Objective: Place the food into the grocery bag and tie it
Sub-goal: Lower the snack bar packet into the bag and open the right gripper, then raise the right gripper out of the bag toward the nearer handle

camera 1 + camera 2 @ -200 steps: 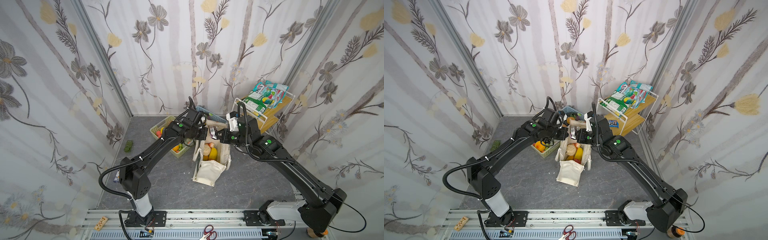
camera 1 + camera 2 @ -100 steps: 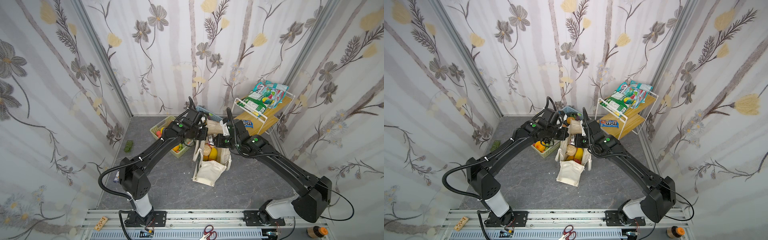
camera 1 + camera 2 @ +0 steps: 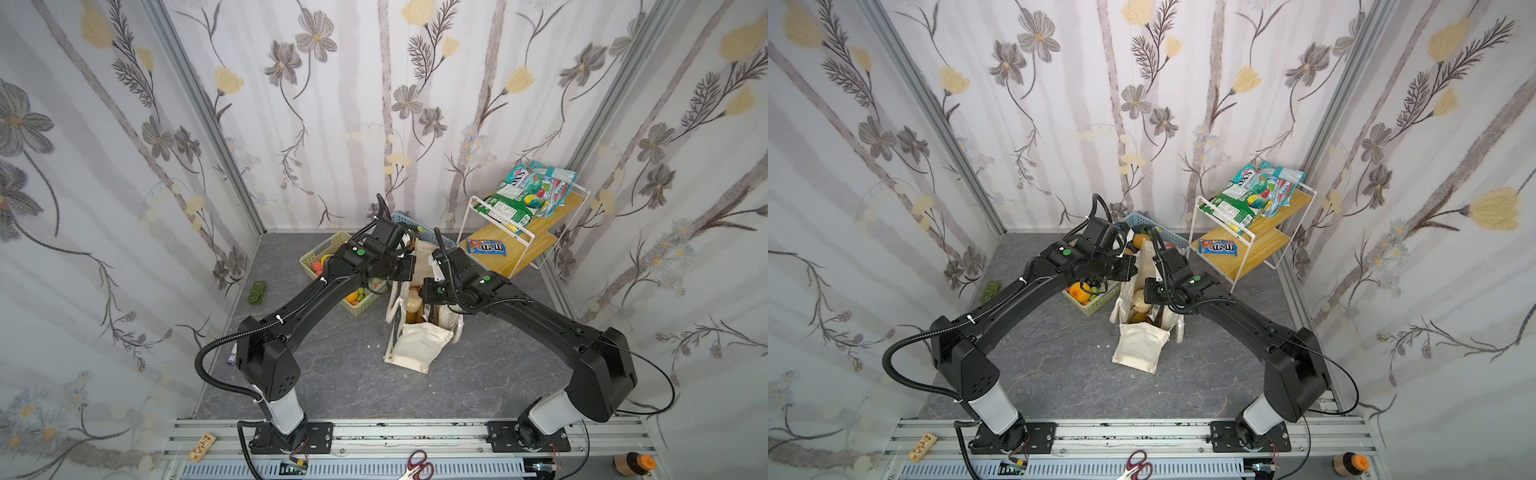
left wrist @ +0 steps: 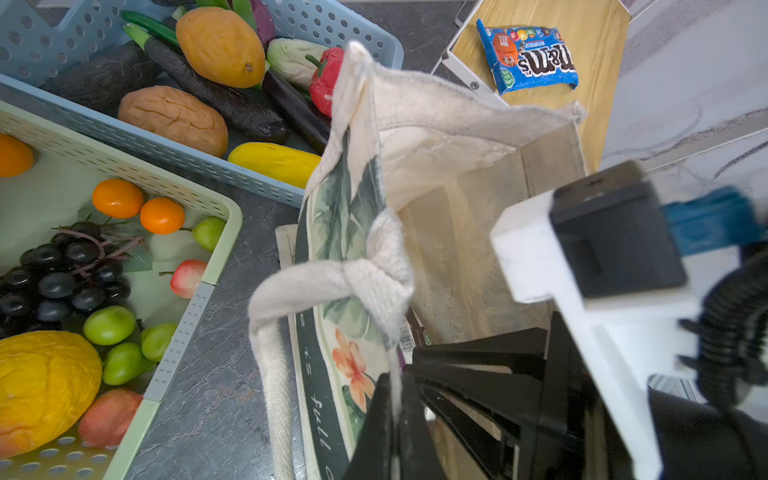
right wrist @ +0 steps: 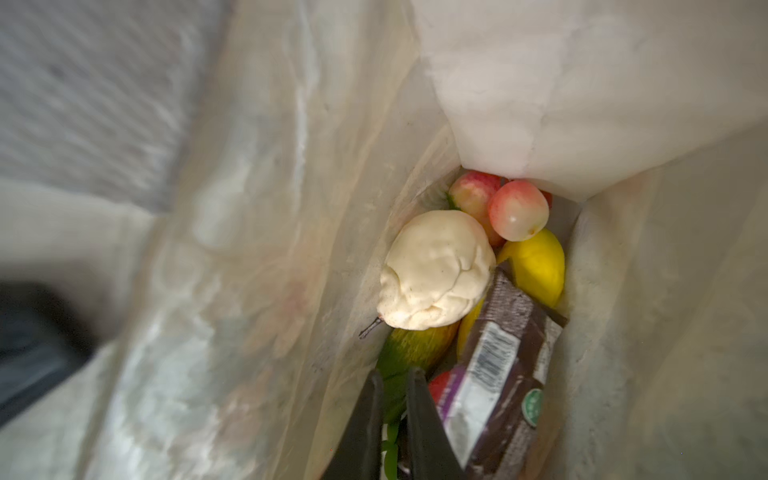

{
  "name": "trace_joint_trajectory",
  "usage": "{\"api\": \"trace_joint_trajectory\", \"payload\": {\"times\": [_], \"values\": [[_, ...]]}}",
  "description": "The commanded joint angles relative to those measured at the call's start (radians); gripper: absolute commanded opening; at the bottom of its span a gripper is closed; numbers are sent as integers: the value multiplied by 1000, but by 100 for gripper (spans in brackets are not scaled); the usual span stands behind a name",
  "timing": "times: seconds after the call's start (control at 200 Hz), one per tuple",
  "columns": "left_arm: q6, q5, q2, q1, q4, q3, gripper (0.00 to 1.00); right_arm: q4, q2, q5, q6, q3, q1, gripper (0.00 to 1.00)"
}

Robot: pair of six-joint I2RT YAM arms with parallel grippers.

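The grocery bag (image 3: 415, 345) (image 3: 1138, 345) stands open on the grey floor in both top views. My left gripper (image 4: 392, 382) (image 3: 405, 270) is shut on the bag's printed rim (image 4: 353, 232), beside a knotted rope handle (image 4: 374, 274). My right gripper (image 5: 392, 378) (image 3: 1148, 293) reaches down inside the bag, its jaws close together with a green leafy bit between them. Below it lies the food: a beige cauliflower (image 5: 436, 270), red apples (image 5: 517, 210), a yellow fruit (image 5: 536, 266), a green-yellow mango (image 5: 411, 345) and a dark snack bar (image 5: 498, 365).
A pastel green basket (image 4: 191, 291) (image 3: 320, 253) and a blue basket (image 4: 332, 25) of toy produce stand left of and behind the bag. A white-framed wooden shelf (image 3: 519, 241) holds a candy pack (image 4: 528, 58) and snack bags. Scissors (image 3: 419, 469) lie on the front rail.
My right arm has lowered its gripper into the bag. The left gripper has kept its hold on the rim.
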Motion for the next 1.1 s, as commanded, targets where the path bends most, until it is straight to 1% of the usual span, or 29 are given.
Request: {"api": "trace_joint_trajectory", "payload": {"times": [0.0, 0.17, 0.525, 0.584, 0.669, 0.779, 0.859, 1.094], "values": [[-3, 6, -12, -1, 37, -4, 0, 47, 21, -20, -4, -7, 3, 15], [-9, 14, -16, -3, 43, -5, 0, 47, 57, -29, 1, -5, 9, 16], [-17, 32, -15, -8, 54, -9, 0, 56, 141, -87, 23, 5, 18, 18], [-17, 29, -13, -7, 54, -8, 0, 58, 151, -94, 25, 8, 18, 22], [-17, 28, -13, -7, 55, -8, 0, 60, 157, -101, 32, 9, 18, 35], [-14, 23, -13, -8, 56, -8, 0, 61, 160, -121, 38, 20, 19, 47], [-12, 19, -12, -7, 53, -9, 0, 62, 151, -128, 41, 32, 17, 51], [-7, 14, -13, -6, 49, -9, 0, 59, 90, -153, 47, 57, 0, 55]]}}
